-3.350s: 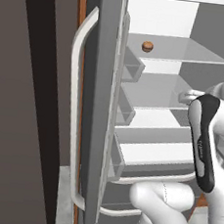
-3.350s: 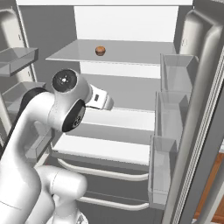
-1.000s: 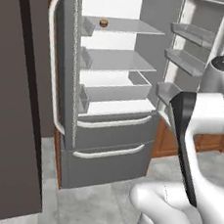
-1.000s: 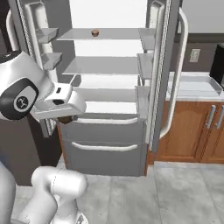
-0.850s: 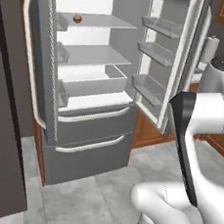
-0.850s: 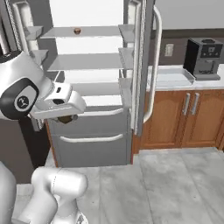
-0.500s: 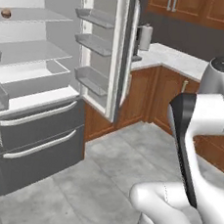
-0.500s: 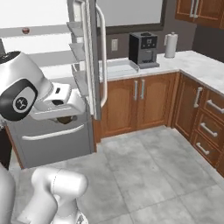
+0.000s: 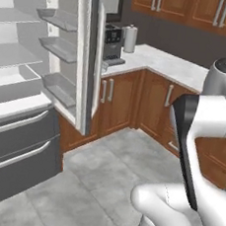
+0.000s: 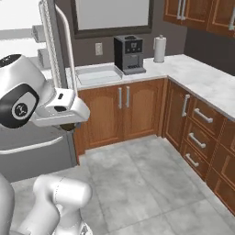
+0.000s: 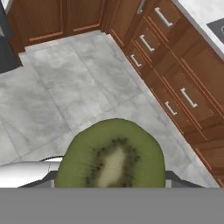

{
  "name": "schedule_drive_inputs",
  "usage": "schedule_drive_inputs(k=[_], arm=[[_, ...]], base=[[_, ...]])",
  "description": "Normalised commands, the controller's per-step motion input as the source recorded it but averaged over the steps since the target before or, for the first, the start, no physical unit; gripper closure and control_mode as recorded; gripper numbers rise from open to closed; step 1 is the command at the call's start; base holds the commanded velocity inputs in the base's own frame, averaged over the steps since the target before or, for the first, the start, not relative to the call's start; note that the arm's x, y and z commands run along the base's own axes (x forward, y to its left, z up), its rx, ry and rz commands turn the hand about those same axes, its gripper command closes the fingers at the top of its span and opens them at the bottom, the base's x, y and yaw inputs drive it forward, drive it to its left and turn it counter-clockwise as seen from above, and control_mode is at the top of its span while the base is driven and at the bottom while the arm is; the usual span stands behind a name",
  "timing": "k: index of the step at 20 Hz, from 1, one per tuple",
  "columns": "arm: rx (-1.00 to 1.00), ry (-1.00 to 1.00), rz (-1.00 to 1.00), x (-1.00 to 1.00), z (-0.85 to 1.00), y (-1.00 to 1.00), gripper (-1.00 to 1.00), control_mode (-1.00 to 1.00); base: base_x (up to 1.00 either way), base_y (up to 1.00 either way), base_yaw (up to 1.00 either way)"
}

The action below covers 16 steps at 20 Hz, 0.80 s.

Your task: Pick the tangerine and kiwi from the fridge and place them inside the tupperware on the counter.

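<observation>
The kiwi [image 11: 111,153] sits close in the hand view, its green cut face toward the camera, and my gripper [image 11: 111,180] is shut on it from both sides. In the right base view the gripper [image 10: 69,124] hangs under the white hand, over the floor in front of the fridge [image 10: 36,147]. The fridge [image 9: 22,99] stands open at the left, its door bins [image 9: 59,54] showing. The tupperware [image 10: 98,75] lies on the counter [image 10: 197,75] left of the coffee machine. The tangerine is out of view.
A black coffee machine [image 10: 129,54] and a paper towel roll [image 10: 159,48] stand on the counter [image 9: 165,64]. Wooden cabinets with drawers [image 11: 183,96] run along the right. Grey tiled floor [image 10: 147,183] lies open between me and the cabinets.
The whole picture has swung right from the open fridge toward the corner counter, so the base has moved. The kiwi stays in the gripper.
</observation>
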Motion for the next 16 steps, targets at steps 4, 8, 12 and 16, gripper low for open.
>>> schedule_drive_inputs(k=[4,8,12,16], arm=[[0.00,0.00,0.00,0.00,0.00,0.00,1.00,1.00],[0.00,0.00,0.00,0.00,0.00,0.00,1.00,1.00],[0.00,0.00,0.00,0.00,0.00,0.00,1.00,1.00],[0.00,0.00,0.00,0.00,0.00,0.00,1.00,1.00]], base=[[0.71,-0.55,0.20],[0.75,-0.44,0.30],[0.86,-0.28,0.44],[0.90,-0.22,0.47]])
